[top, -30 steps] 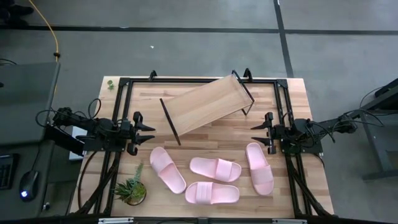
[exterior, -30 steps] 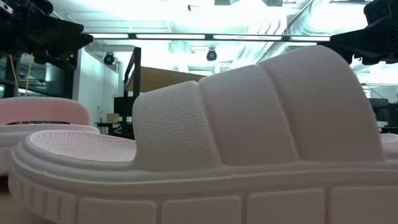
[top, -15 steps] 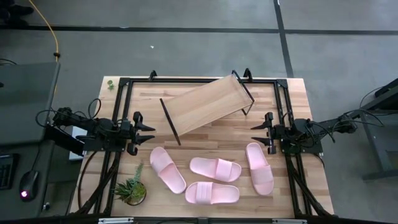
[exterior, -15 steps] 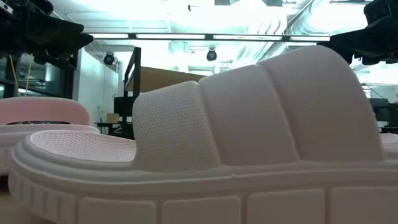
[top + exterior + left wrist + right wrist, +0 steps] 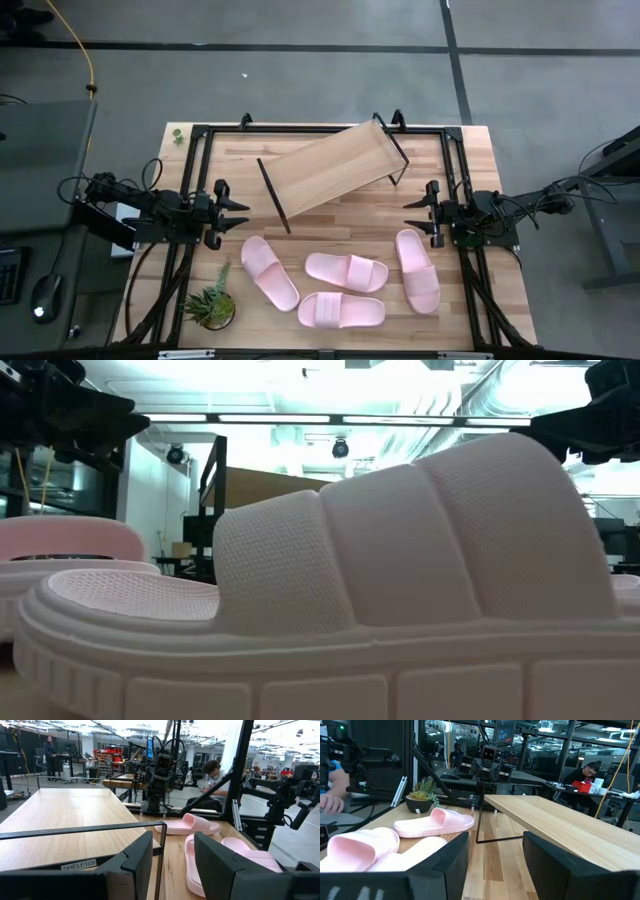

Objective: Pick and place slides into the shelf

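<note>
Along the front half of the worktop (image 5: pixel 470 160), four light-pink slides lay flat, none of them on the shelf (image 5: pixel 330 168). The leftmost slide (image 5: pixel 269 272) lay at a slant, near a small potted plant (image 5: pixel 211 306) at the front left corner. Two more lay crosswise in the middle: one slide (image 5: pixel 346 270) just behind the other (image 5: pixel 341 311), which was closest to the front edge. The fourth slide (image 5: pixel 417 270) lay lengthwise toward the right edge. In the low view one slide (image 5: pixel 330 610) filled nearly the whole picture.

The shelf, a slanted light-wood board on a thin black frame, stood empty at the back of the worktop, turned at an angle to its edges, well apart from the slides.

The left gripper (image 5: pixel 238 205) hung at the left edge of the worktop, level with the shelf's near end, its fingers (image 5: pixel 135 857) spread apart and holding nothing. The right gripper (image 5: pixel 412 203) hung at the right edge, facing the left one, its fingers (image 5: pixel 452 851) likewise parted and empty.

Beyond the table, people sat at desks in the room.
</note>
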